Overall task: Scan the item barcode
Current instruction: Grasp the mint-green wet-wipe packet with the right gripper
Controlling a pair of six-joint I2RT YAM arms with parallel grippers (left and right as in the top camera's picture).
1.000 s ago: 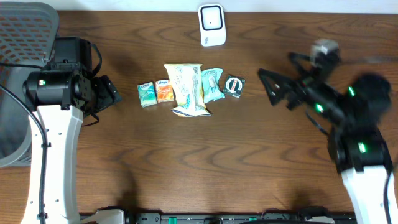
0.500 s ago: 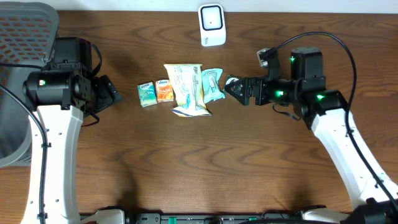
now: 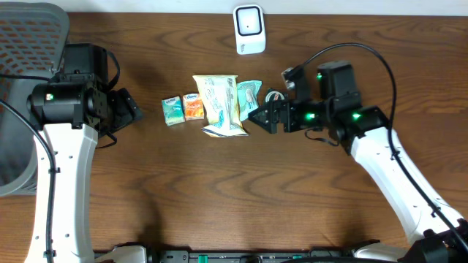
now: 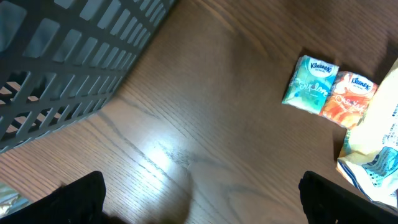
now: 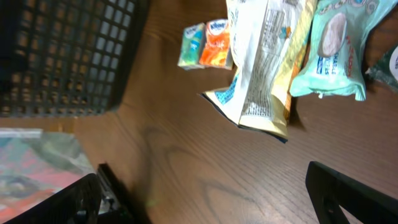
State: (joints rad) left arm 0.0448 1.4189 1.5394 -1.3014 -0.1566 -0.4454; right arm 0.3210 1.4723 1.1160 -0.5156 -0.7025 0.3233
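Nothing is lifted or scanned yet. At centre-right of the overhead view, the right gripper [image 3: 257, 117] hangs spread wide and empty, just beside the pale teal plastic wipes packet [image 3: 248, 96]. At left, the left gripper [image 3: 134, 109] gapes too, holding nothing. The white boxy barcode scanner [image 3: 248, 29] stands at top centre.

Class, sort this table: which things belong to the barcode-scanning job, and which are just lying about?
Job: white scanner, green Kleenex pack, orange Kleenex pack, large bag, teal packet, right claw.
Lying about: grey mesh basket.
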